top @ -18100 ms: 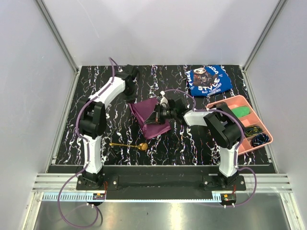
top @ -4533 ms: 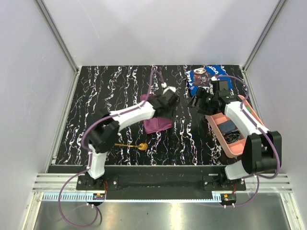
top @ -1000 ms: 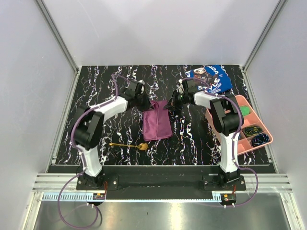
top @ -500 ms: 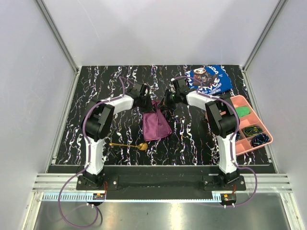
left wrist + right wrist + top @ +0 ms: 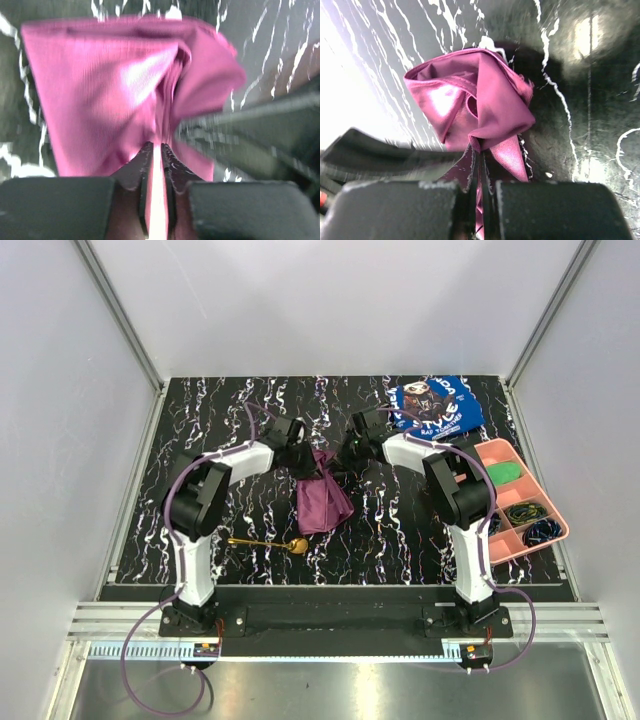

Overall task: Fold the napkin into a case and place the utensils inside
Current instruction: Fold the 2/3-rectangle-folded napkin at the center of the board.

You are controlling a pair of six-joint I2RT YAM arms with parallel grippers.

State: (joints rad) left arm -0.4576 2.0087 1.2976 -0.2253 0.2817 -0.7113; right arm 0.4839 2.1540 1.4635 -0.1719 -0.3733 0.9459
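left fingers (image 5: 132, 177) and right fingers (image 5: 445, 205) each pinch the shiny, crumpled plum napkin (image 5: 322, 502), seemingly bunched upward.

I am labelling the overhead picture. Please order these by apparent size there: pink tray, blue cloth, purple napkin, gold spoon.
1. pink tray, though partly hidden
2. blue cloth and purple napkin: too alike to rank, as the napkin is bunched up
3. gold spoon

The napkin (image 5: 322, 502) is plain, shiny plum-purple; the spoon (image 5: 268, 543) gold. The table (image 5: 200, 440) is black with white marble streaks, the printed cloth (image 5: 435, 405) blue with white lettering, the tray (image 5: 490, 446) pink.
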